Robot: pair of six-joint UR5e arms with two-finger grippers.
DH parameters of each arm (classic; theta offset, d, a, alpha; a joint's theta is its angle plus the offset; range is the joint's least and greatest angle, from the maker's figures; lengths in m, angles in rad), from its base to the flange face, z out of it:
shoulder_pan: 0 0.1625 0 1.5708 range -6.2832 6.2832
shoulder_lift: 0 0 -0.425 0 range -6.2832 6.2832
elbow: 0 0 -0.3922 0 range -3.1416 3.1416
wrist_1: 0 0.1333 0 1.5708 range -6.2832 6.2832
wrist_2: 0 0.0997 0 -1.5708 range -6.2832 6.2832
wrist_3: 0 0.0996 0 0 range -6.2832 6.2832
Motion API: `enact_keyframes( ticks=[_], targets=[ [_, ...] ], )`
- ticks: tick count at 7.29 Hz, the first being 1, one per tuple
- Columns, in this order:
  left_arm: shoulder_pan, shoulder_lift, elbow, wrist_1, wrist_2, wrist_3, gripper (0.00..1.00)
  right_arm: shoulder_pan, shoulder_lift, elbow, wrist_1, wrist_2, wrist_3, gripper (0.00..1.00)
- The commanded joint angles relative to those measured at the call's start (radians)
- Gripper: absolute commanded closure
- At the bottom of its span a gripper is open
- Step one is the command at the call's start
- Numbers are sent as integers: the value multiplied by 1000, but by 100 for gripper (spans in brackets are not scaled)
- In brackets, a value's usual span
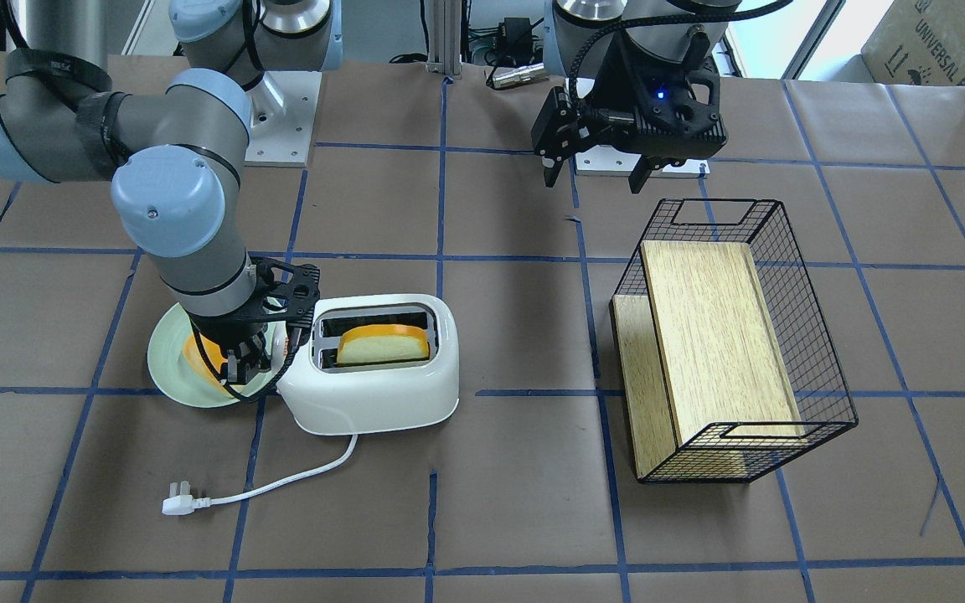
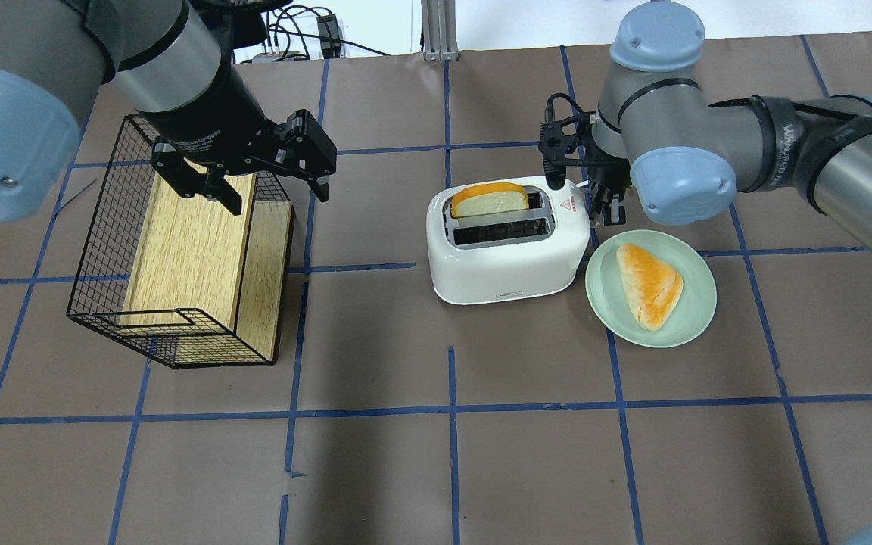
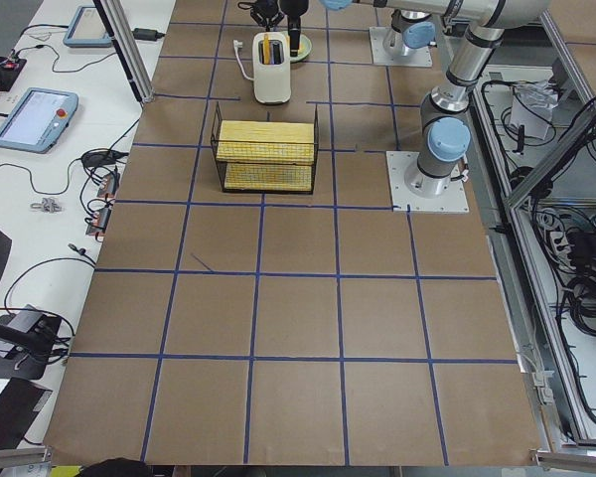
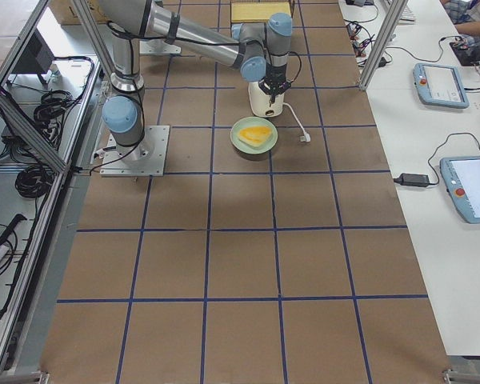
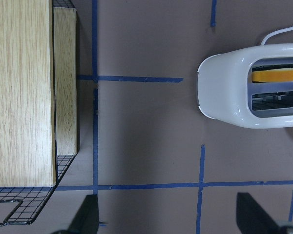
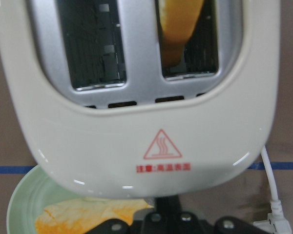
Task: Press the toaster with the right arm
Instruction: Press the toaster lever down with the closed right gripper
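The white two-slot toaster [image 1: 382, 400] [image 2: 508, 265] stands on the table with a yellow-crusted bread slice [image 1: 382, 343] [image 2: 489, 200] sticking up out of one slot. My right gripper [image 1: 245, 362] [image 2: 607, 210] points down at the toaster's end on the plate side, close against it, with its fingers together and holding nothing. The right wrist view shows the toaster's top [image 6: 151, 136] with a red warning mark just above the gripper [image 6: 166, 222]. My left gripper [image 1: 596, 174] [image 2: 269, 185] hangs open and empty above the table beside the wire basket, far from the toaster [image 5: 229, 92].
A pale green plate [image 2: 697, 306] [image 1: 166, 362] with a piece of bread [image 2: 649, 284] sits right beside the toaster, under the right arm. The toaster's white cord and plug [image 1: 174, 505] lie loose on the table. A black wire basket [image 2: 103, 250] [image 1: 817, 335] holding a wooden board lies under the left arm.
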Motion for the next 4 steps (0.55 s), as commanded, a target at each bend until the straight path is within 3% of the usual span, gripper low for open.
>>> enact_keyframes(
  ticks=[1,4],
  targets=[
    [0,0,0,0,0,0,0,0,3,15,-2,19,2,95],
    [0,0,0,0,0,0,0,-3,3,42,-37,17,-4,96]
  ],
)
